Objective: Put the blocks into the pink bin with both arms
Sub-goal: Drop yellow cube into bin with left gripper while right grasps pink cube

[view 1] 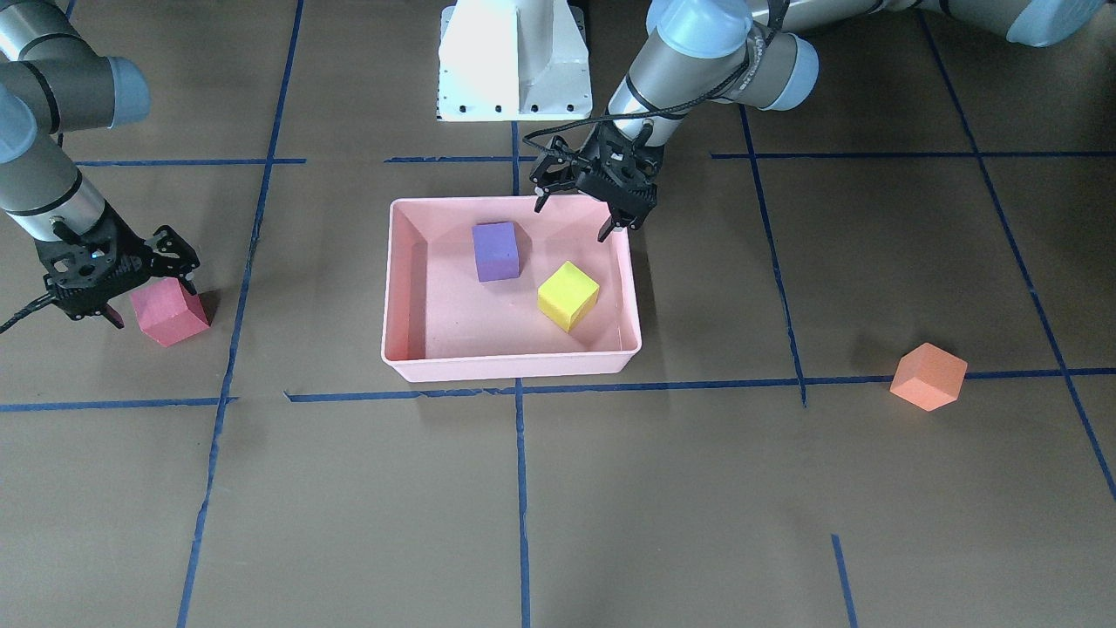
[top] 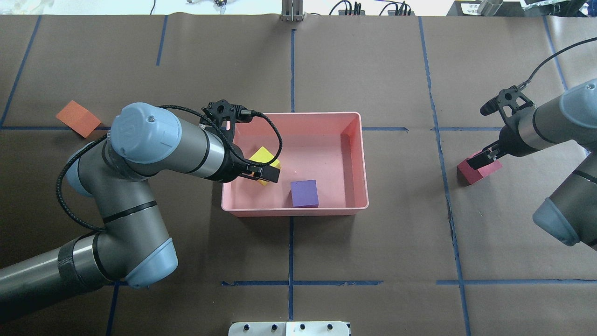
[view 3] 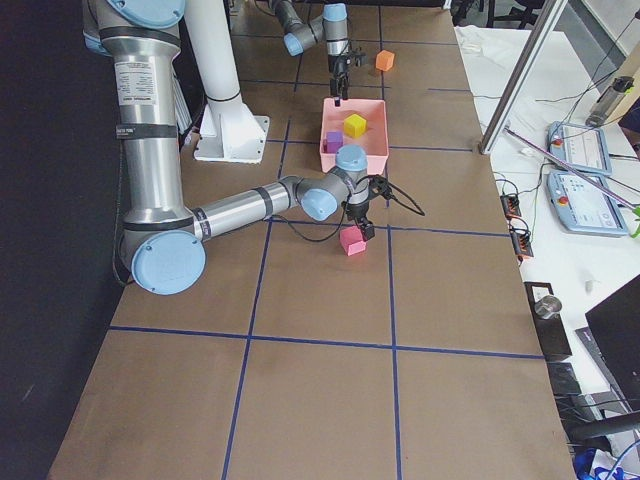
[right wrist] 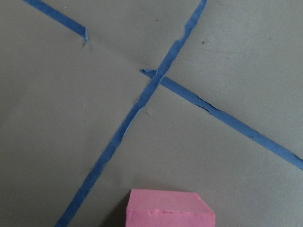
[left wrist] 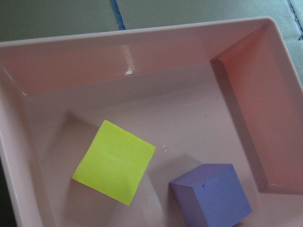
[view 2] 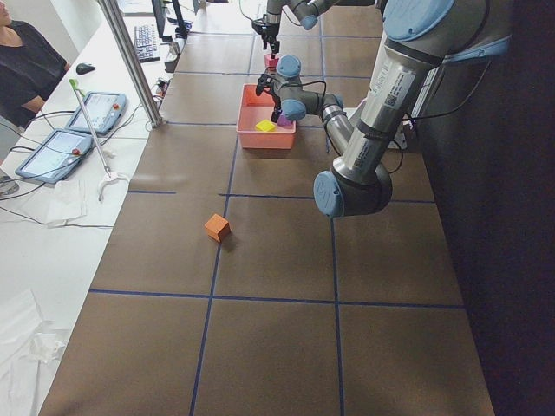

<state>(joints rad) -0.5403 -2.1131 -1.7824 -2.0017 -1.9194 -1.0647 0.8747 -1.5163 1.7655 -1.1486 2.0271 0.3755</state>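
Nearest the front-facing camera, the orange block [view 1: 928,377] sits alone at about 4 o'clock from the pink bin [view 1: 510,366], well apart from it. Inside the bin, the purple block [view 1: 496,251] and the yellow block [view 1: 568,296] rest on the floor, near each other but not touching, yellow at 4 o'clock from purple. My left gripper [view 1: 571,222] hangs over the bin's rim at 1 o'clock, fingers spread and holding nothing. At 9 o'clock from the bin, well apart, the red block [view 1: 174,318] stands on the brown surface [view 1: 610,506]. My right gripper [view 1: 150,303] is low at the red block with its fingers apart, and I cannot tell whether they touch it. Blue tape lines [view 1: 521,488] grid the surface, and the white pedestal [view 1: 514,61] stands at 12 o'clock beyond the bin.
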